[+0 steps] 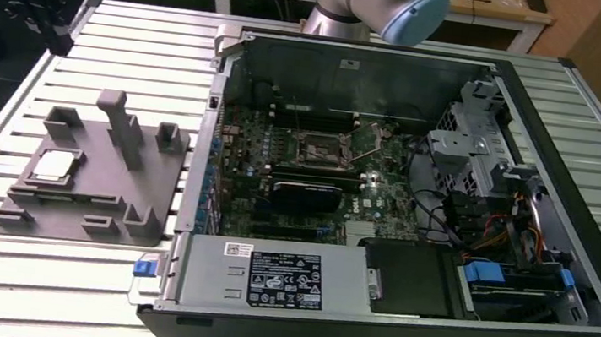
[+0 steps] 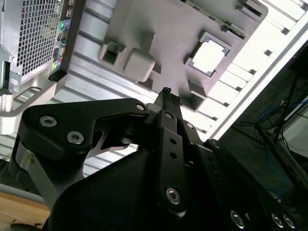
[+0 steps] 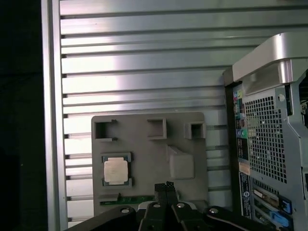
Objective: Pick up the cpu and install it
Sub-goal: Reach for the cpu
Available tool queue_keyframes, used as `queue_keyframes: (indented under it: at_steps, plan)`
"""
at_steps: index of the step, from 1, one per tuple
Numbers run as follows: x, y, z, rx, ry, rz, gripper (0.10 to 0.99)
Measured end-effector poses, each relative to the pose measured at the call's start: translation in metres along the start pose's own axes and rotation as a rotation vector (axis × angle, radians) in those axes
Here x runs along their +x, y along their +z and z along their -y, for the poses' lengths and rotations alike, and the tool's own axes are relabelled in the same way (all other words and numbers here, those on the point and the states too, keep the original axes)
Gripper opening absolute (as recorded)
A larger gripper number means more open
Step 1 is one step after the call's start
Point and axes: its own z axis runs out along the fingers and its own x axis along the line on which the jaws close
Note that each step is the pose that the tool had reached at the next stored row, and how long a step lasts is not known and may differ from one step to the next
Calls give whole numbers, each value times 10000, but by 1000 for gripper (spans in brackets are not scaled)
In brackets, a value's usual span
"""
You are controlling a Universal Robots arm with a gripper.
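My tool [image 3: 166, 185] is pressed together at the tips, with nothing pinched between them. It hangs in the air above the grey holder block [image 3: 144, 130], clear of its surface. The cpu [image 3: 116, 170] lies flat in its framed pocket on that block, silvery top up. It is off to one side of my tool tips, near them but not touching and not between them. In the second wrist view, the same closed tool [image 2: 167, 92] points toward the block, and the cpu [image 2: 209, 57] sits beyond and beside the tips.

In the exterior view the cpu [image 1: 55, 166] rests on the block [image 1: 93, 196], which stands on the slatted counter [image 1: 36, 300]. The block is at the exterior view's left of the open computer case [image 1: 389, 187]. The black-framed socket [image 1: 318, 145] inside the case is well apart from the cpu.
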Motion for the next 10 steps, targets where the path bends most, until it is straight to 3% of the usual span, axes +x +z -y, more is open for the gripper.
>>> queue_keyframes:
  at_steps: [10]
  plan:
    - [223,23,19,0,3,0,106]
